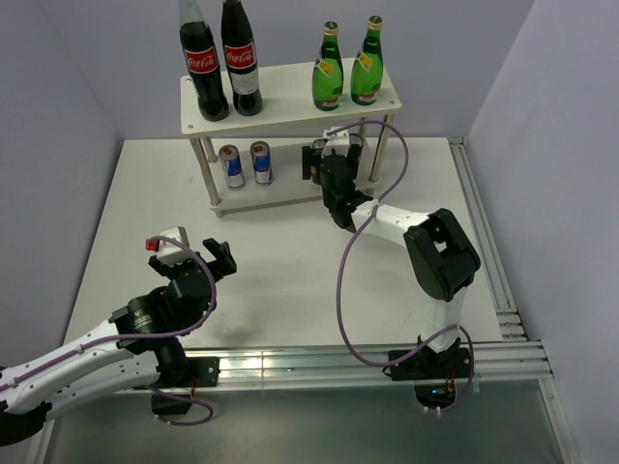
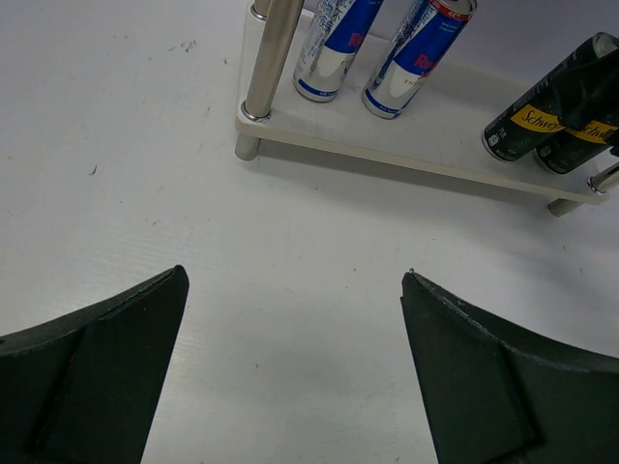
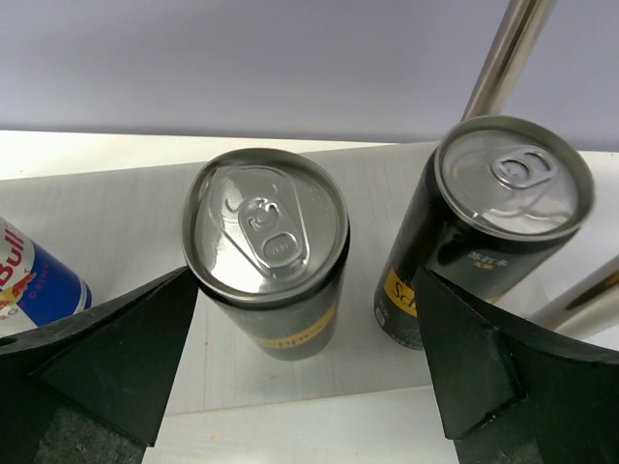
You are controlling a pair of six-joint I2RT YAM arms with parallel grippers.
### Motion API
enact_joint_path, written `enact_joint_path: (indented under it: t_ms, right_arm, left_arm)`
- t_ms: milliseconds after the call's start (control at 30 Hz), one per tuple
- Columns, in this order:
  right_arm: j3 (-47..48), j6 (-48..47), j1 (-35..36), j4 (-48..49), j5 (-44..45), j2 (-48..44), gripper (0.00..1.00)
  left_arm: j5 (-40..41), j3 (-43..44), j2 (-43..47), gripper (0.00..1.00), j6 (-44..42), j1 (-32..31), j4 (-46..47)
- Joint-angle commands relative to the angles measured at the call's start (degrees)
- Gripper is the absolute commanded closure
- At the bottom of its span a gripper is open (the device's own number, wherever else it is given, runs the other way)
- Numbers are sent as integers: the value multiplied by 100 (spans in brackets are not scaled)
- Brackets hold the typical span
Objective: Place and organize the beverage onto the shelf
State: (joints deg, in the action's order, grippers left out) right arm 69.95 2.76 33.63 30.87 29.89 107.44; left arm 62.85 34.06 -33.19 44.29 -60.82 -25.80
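Observation:
The white shelf (image 1: 285, 92) stands at the back of the table. Two green bottles (image 1: 328, 70) are on the right of its top board. On the lower board (image 3: 116, 193), two blue-and-silver cans (image 1: 231, 166) stand at the left and two dark cans at the right. My right gripper (image 3: 305, 275) is open at that board's front edge. One dark can (image 3: 266, 217) stands upright between its fingers, and the other dark can (image 3: 508, 184) is just behind the right finger. My left gripper (image 2: 295, 274) is open over bare table, well in front of the shelf.
Two tall cola bottles (image 1: 205, 68) stand on the left of the top board. A metal shelf leg (image 3: 508, 48) rises behind the right dark can. Aluminium rails run along the table's near edge (image 1: 338, 362) and right edge (image 1: 484, 242). Walls close in the back and sides.

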Motion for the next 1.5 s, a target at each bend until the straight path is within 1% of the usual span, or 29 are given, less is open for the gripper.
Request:
enact_joint_path:
  t_ms: [0,200,400,500,567,600,633,667,700,733,767,800,833,867,900,933,967,1000,1033,1067,1100,1133,1200,1233,1267,1300,1367,1400,1467]
  right_arm:
    - [-131,110,74,182,-18,-434,0]
    - [-210,102,179,138,26,-619,0]
    - [-631,145,329,244,236,-1040,0]
    - [-956,242,503,183,421,-1461,0]
    - [-1264,400,662,77,780,-1988,0]
    - [-1395,452,889,-45,947,-2190,0]
    - [-1597,618,1030,-177,1358,-2627,0]
    - [-1686,759,1197,-657,1553,-2875,0]
    - [-1756,935,1547,-992,1686,-3139,0]
    - [-1870,1371,1733,-1352,1791,-3655,0]
    - [-1932,1637,1935,-1730,1958,-3921,0]
    - [-1994,1901,2337,-2482,2072,-4176,0]
    - [-2064,2460,2559,-2881,2195,-4631,0]
    - [-2126,2701,2779,-3268,2458,-4853,0]
    - [-2257,2947,3024,-3785,2530,-5264,0]
    - [-2302,3019,3453,-4008,2626,-5442,0]
    - [-2328,3124,3684,-4515,3036,-5618,0]
    - [-2320,3429,3912,-4824,3206,-5907,0]
    - [-2302,3554,4315,-5106,3373,-6040,0]
    - [-2302,3625,4484,-5500,3574,-6155,0]
    - [-2267,3809,4625,-5704,3690,-6321,0]
    - [-2223,3967,4844,-5941,3821,-6375,0]
    - [-2092,4484,5073,-6897,4180,-6480,0]
    - [-2048,4670,5136,-6902,4296,-6525,0]
    - [-2030,4802,5171,-7163,4402,-6551,0]
    - [-1995,4777,5180,-7174,4490,-6621,0]
    - [-1942,4585,5198,-7017,4596,-6692,0]
    - [-1907,4279,5198,-6920,4709,-6779,0]
    - [-1898,3795,5207,-6368,4815,-6859,0]
  left_arm:
    - [113,4,32,1,53,-27,-4]
    - [114,-5,58,1,71,-35,-13]
    - [131,-5,85,1,80,-44,-30]
    - [140,-5,85,1,88,-44,-30]
    - [122,4,76,1,88,-44,-39]
    - [131,-5,67,1,88,-44,-39]
    - [140,4,67,1,106,-53,-48]
    - [140,12,84,1,123,-53,-83]
    - [131,13,102,1,106,-53,-65]
    - [140,-5,120,1,54,-53,-13]
    - [105,-31,163,1,27,-53,22]
    - [44,-40,172,1,-52,-62,83]
    - [34,-31,164,1,-70,-62,75]
    - [8,56,111,1,-44,-71,32]
    - [-35,126,67,1,87,-71,-151]
    - [-71,196,24,1,114,-97,-197]
    - [-132,362,-47,1,115,-106,-215]
    - [-194,451,-82,2,71,-115,-258]
    - [-351,670,-100,2,36,-123,-293]
    - [-439,794,-143,2,-34,-123,-285]
    - [-579,917,-170,2,-322,-123,-233]
    - [-851,1205,-188,3,-481,-132,-137]
    - [-1229,1653,-258,3,-895,-132,-13]
    - [-1318,1778,-267,3,-1009,-141,22]
    - [-1371,1892,-284,3,-1237,-141,66]
    - [-1415,1998,-302,3,-1352,-141,136]
    - [-1512,2314,-390,2,-1720,-141,277]
    - [-1556,2533,-434,2,-1853,-141,347]
    - [-1688,2745,-565,1,-2282,-141,610]
